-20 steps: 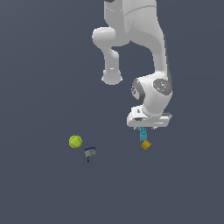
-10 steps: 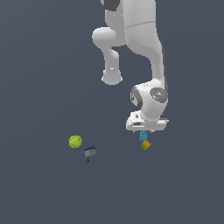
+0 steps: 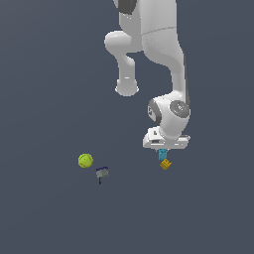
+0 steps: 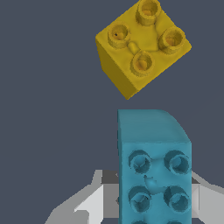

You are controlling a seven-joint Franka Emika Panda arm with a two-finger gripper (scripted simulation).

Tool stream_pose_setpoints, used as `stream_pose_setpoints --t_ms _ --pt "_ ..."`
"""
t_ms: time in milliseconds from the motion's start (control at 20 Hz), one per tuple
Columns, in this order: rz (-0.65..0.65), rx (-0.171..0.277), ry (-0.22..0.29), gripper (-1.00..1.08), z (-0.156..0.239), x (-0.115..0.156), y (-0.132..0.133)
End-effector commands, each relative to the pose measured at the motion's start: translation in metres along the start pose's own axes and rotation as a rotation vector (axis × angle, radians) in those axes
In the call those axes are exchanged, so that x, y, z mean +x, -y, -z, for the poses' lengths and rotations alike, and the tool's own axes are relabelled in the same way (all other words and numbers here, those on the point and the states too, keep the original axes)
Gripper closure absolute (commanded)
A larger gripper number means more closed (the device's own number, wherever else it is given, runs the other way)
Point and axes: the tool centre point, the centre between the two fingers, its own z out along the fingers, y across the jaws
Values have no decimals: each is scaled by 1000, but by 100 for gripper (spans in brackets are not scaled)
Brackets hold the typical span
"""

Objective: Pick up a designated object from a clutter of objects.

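Plain dark grey tabletop (image 3: 44, 213), one white arm at upper centre, fingers (image 3: 162, 151) clamped on one teal block (image 3: 162, 154) at centre right, one orange cube (image 3: 165, 164) just below it, one yellow-green ball (image 3: 85, 160) and one grey-and-blue block (image 3: 102, 172) at centre left.

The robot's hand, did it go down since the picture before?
Yes. In the exterior view the gripper has come down closer to the orange cube, which stayed put, and now sits low over the teal block.
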Motion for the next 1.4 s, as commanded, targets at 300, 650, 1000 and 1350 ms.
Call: stream_pose_setpoints --t_ms 300,650,1000,1350 --pt "0 0 0 108 2 0 -2" --pt "0 0 0 108 24 3 -19" --pt "0 0 0 108 72 9 -57" --pt "1 2 0 108 141 19 -109"
